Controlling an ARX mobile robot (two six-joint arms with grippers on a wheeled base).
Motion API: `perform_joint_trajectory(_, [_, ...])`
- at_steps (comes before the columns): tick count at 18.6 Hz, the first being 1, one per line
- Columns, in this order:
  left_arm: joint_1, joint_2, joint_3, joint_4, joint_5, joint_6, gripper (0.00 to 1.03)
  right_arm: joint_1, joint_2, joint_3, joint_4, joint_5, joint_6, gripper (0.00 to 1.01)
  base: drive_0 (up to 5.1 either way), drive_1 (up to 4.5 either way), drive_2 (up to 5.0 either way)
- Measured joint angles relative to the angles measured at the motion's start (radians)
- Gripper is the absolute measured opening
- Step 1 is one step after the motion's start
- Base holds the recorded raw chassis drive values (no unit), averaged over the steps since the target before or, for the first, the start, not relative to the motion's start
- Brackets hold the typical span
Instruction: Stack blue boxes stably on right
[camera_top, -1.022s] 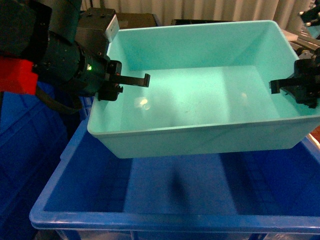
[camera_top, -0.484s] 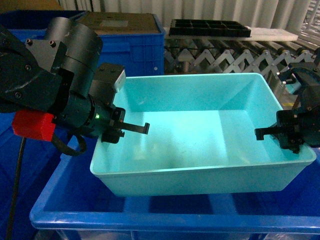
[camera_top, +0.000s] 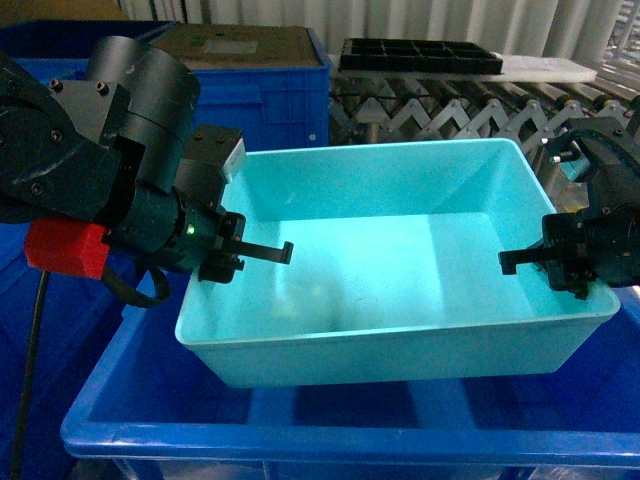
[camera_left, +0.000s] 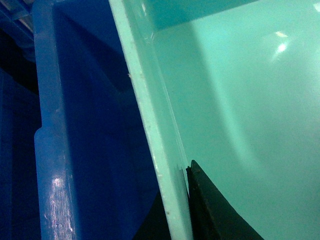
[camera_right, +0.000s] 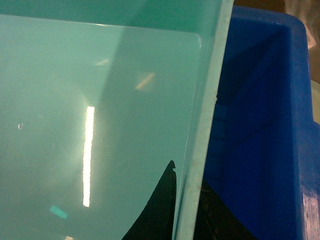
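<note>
A light turquoise tub (camera_top: 390, 270), one of the blue boxes, hangs level with its bottom down inside the larger royal-blue crate (camera_top: 300, 440). My left gripper (camera_top: 232, 252) is shut on the tub's left wall, and one black finger (camera_left: 210, 212) presses the inner face in the left wrist view. My right gripper (camera_top: 570, 262) is shut on the tub's right wall. The right wrist view shows the wall (camera_right: 200, 125) between its two dark fingers, with the crate's blue side (camera_right: 260, 125) beyond. Whether the tub's bottom touches the crate floor is hidden.
Another blue crate (camera_top: 270, 100) with a brown lid (camera_top: 240, 45) stands at the back left. A black compartment tray (camera_top: 420, 55) lies on a roller conveyor (camera_top: 450, 115) behind. More blue plastic (camera_top: 60, 330) sits low on the left, under my left arm's red part (camera_top: 65, 250).
The tub was high and close to the camera. Both grippers have carried it down into the royal-blue crate.
</note>
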Motion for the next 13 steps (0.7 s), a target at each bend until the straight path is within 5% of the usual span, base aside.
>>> perform_joint_trajectory(13, [0.000, 0.002, 0.006, -0.010, -0.012, 0.011, 0.03, 0.013, 0.000, 0.007, -0.008, 0.008, 0.000, 0.07, 0.0, 0.00, 0.0])
